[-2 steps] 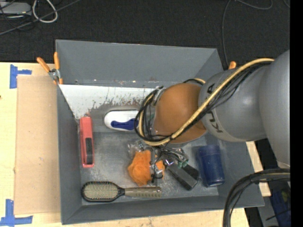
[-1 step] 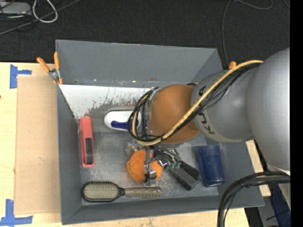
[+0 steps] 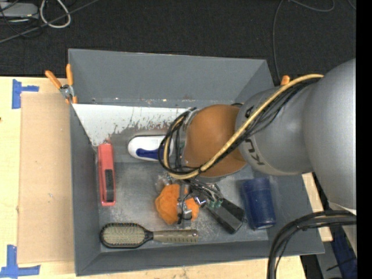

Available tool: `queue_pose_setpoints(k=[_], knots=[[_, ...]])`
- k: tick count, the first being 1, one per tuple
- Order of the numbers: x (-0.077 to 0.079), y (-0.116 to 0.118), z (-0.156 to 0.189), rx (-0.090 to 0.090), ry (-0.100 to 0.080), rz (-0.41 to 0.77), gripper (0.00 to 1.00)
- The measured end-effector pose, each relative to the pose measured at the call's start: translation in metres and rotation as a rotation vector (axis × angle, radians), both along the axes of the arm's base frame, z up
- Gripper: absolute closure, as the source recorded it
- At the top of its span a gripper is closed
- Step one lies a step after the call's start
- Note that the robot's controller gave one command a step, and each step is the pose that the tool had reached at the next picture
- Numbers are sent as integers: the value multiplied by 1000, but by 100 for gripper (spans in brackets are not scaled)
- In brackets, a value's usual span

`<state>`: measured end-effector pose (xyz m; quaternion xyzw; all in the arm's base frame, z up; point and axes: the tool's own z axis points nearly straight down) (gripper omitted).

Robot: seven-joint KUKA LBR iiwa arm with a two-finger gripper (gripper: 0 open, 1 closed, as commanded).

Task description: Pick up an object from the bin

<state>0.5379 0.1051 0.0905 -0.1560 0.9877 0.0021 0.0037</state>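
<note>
Gripper [image 3: 186, 207] low in grey metal bin [image 3: 174, 80], front-centre, right at orange rounded soft-looking lump [image 3: 165, 205]. Most of lump lies to view's left of gripper, sliver of orange on its right. Lump's long axis roughly up-down in view. Jaw state: cannot tell, wrist and cables hide it. Grey oval hairbrush [image 3: 125, 236] just below lump, black oblong block [image 3: 228, 215] just right of gripper

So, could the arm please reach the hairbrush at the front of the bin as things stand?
Probably yes: the hairbrush lies flat with nothing on it, and the claw sits just behind it, over an orange lump.
</note>
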Motion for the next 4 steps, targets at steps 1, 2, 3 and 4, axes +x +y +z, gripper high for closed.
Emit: queue_pose_setpoints(k=[1, 2, 3, 4], knots=[[-18, -36, -7, 0, 2, 154, 100], [-18, -36, -7, 0, 3, 152, 100], [-16, -31, 45, 0, 9, 156, 100], [-27, -45, 111, 0, 12, 130, 100]])
